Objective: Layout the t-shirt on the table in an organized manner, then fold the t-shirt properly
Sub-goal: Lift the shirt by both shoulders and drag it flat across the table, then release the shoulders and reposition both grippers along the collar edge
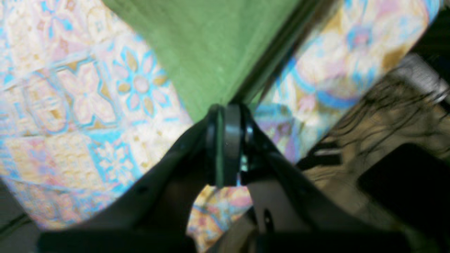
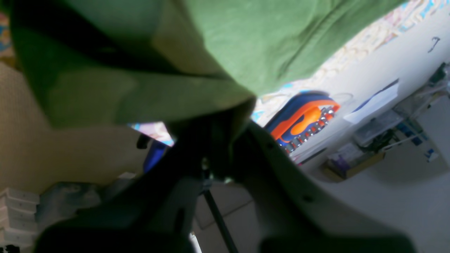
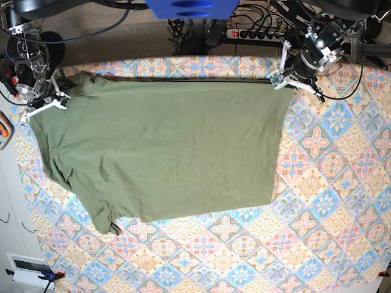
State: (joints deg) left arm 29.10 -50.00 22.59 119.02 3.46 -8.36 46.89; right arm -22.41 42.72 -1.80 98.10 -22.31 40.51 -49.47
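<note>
Both end effectors, left (image 3: 282, 78) and right (image 3: 60, 97), pinch the t-shirt's (image 3: 165, 149) far corners, stretching it crosswise on the table (image 3: 330, 201).

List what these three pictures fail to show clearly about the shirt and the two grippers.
- Right wrist view: the right gripper tips are buried under the shirt, dark and blurred.
- Left wrist view: blurred; the left gripper is pinching a shirt corner.
- Base view: the neck label cannot be made out; folded cloth at the shirt's left end hides it.
</note>
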